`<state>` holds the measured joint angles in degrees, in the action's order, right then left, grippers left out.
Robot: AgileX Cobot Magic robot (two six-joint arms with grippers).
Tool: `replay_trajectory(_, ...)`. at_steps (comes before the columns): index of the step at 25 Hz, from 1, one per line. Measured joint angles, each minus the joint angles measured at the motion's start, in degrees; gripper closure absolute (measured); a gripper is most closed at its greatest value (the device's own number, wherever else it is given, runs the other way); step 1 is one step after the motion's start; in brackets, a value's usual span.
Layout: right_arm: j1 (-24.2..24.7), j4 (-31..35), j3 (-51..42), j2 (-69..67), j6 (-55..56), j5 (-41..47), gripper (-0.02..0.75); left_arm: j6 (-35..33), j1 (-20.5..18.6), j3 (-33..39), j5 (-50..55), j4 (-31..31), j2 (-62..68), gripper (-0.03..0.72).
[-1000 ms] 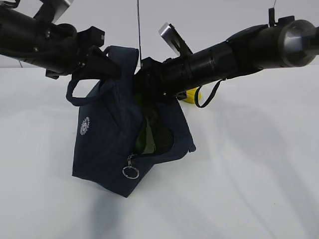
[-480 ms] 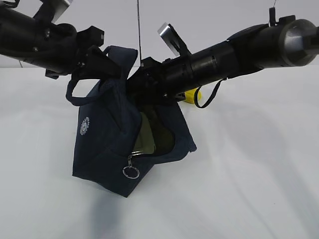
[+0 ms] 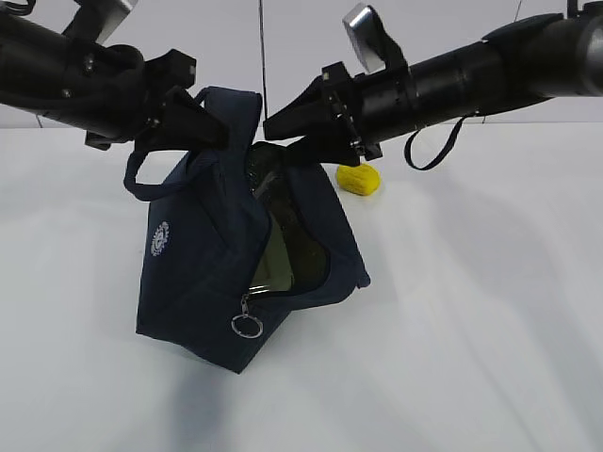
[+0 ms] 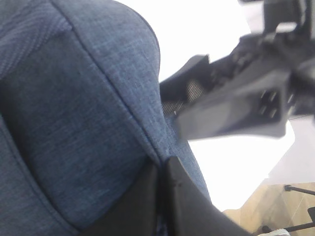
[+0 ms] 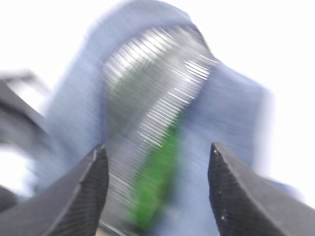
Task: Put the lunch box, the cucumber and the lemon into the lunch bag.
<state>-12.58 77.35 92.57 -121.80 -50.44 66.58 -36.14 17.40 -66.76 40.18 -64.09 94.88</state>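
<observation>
Presently the dark navy boxy fabric lunch bag (image 3: 221,273) stands on the white table (image 3: 471,330), its zipper parted along the front so that the mouth gapes toward the camera. A metal ring pull (image 3: 247,326) hangs at the lower end of the zipper, and a small round white logo (image 3: 160,238) shows on the left face.

Left gripper (image 3: 193,122): jaws together, clamped on the bag's upper fabric near its top edge. The left wrist view confirms this, with both dark fingers (image 4: 147,201) pressed against one another over a seam of blue cloth. One loop handle (image 3: 141,174) droops below this gripper.

Right gripper (image 3: 297,127): jaws wide apart, holding nothing. It hangs just above the bag's open mouth, clear of the fabric. The right wrist view, heavily blurred, shows the two black textured fingertips (image 5: 91,189) well separated, with the bag's silvery lining between them.

Inside the opening, a pale sage-green surface of the lunch box (image 3: 275,264) is visible in the exterior view. A green streak, the dark green cucumber (image 5: 155,184), lies within the lining in the right wrist view; its exact resting position cannot be told.

The small yellow oval lemon (image 3: 358,178) sits on the table behind and right of the bag, apart from it and below the right arm (image 3: 452,80).
</observation>
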Motion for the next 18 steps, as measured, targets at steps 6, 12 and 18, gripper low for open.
replay_trajectory(6, 2.8, -7.0, 5.6, 0.0, 0.1, 1.1, 0.254, 0.0, 0.0, 0.0, 0.0, 0.0, 0.0, 0.696)
replay_trajectory(12, 3.0, -26.8, 14.3, 0.0, 0.0, -0.4, 0.254, 0.0, 0.0, 0.0, 0.0, 0.0, 0.0, 0.696)
replay_trajectory(18, 3.0, -37.8, 16.5, 0.0, -9.2, -6.7, 0.254, 0.0, 0.0, 0.0, 0.0, 0.4, 0.0, 0.696)
